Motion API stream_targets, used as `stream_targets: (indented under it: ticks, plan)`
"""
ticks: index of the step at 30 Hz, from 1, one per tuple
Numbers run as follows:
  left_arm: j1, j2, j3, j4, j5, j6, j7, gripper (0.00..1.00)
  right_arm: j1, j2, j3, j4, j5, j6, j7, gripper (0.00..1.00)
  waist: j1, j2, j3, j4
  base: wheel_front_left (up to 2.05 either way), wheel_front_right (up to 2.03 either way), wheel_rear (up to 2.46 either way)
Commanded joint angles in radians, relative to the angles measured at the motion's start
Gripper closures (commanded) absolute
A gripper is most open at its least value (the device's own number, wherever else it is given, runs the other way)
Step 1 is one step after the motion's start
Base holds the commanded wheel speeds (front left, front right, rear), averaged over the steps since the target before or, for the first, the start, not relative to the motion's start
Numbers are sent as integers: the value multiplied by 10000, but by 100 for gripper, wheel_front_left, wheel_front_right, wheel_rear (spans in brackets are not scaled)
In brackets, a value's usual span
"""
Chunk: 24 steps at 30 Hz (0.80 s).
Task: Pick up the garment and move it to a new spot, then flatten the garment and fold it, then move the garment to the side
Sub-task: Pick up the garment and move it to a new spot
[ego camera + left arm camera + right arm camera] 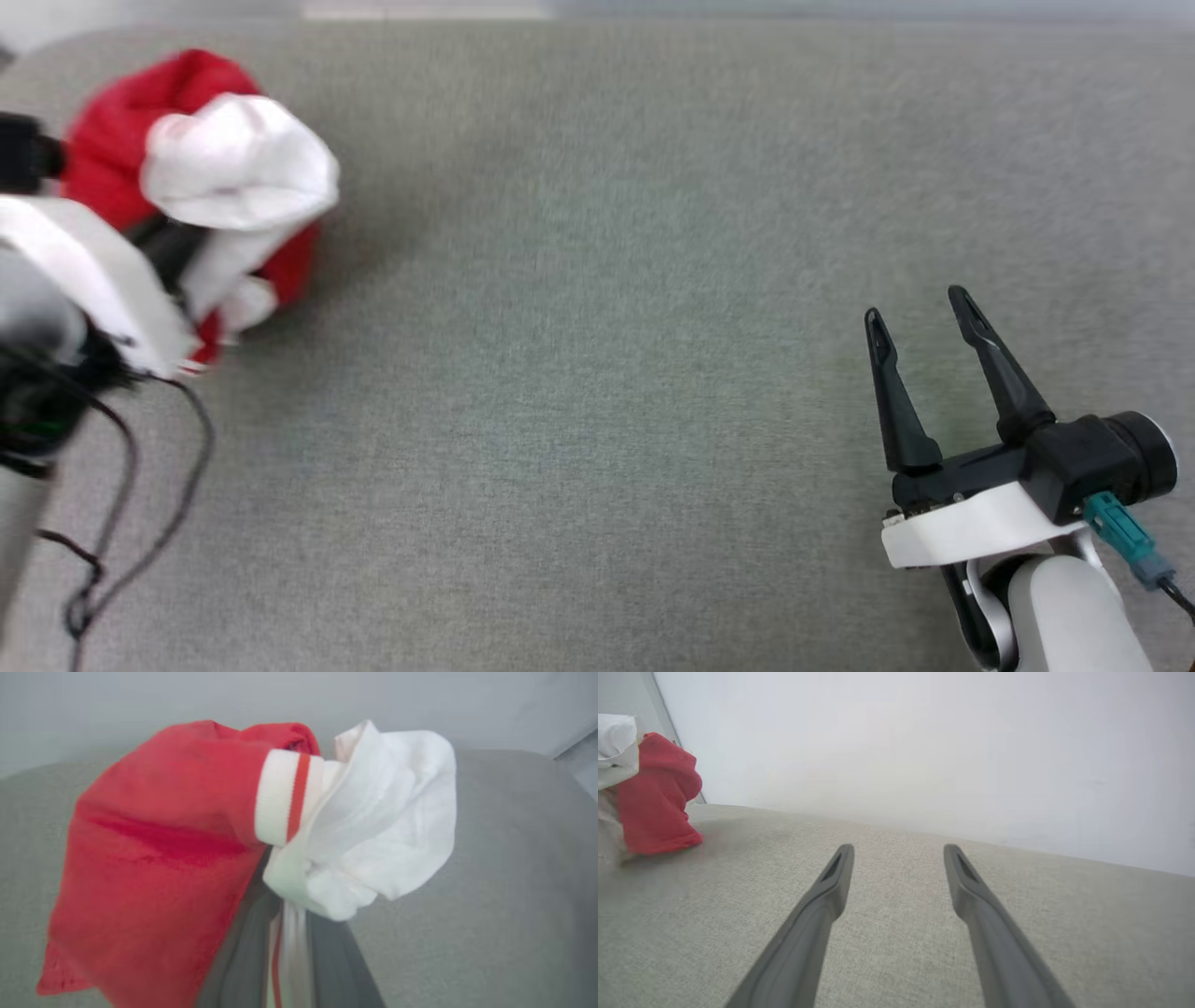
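Garment (201,177) in the head view, bunched into a red-and-white ball at the far upper left of the grey surface (597,392), white sleeve panel uppermost, red behind and below. Left gripper (175,250) pushed into the bundle from beneath, dark fingers half buried in fabric. Pale forearm and loose black cables (140,485) blurred at the left edge. Right gripper (917,308) well apart at the lower right, spread wide, holding nothing, fingertips pointing up over bare cloth.

Left wrist view: garment (154,858) close up — red body at left, crumpled white panel at right, striped cuff (289,798) in white with one red line between them. Left gripper (287,933) clamped on the garment, a strip of white-and-red trim pinched between the two dark fingers (238,961). Blurred throughout.

Right wrist view: right gripper (899,849) with both fingers wide apart above the grey surface (896,952), nothing between them. Garment (654,798) at the far left, red fold hanging down with its lower edge at the surface — lifted clear or just touching, cannot tell. Pale wall (924,756) behind.
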Motion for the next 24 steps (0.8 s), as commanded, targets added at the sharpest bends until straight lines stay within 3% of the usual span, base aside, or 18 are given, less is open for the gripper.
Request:
stream_targets:
  ticks: [1,12,16,22,23,24]
  plan:
    - [199,-191,-136,-250,143,76,-156,100,114,60,-7,11,64,-7,-13,0,0,0,-687,-367,0,0,0]
    - [1105,-2781,-2265,-1770,1577,1071,-880,100,387,66,-354,-132,341,-7,-13,0,0,0,-1590,-1363,0,0,0]
    - [1148,-3808,-3327,-1320,2407,1285,-1098,100,265,66,-538,-228,360,-8,-13,0,0,0,-1506,-1834,0,0,0]
    - [851,-5350,-4768,68,3456,1225,-1388,100,153,65,-606,-288,467,-7,-13,0,0,0,-1308,-2468,0,0,0]
    - [813,-5548,-4950,368,3571,1195,-1407,2,146,65,-623,-284,486,-7,-13,0,0,0,-1286,-2543,0,0,0]
    - [763,-5717,-5117,632,3673,1152,-1462,0,132,67,-616,-277,491,-7,-13,0,0,0,-1268,-2616,0,0,0]
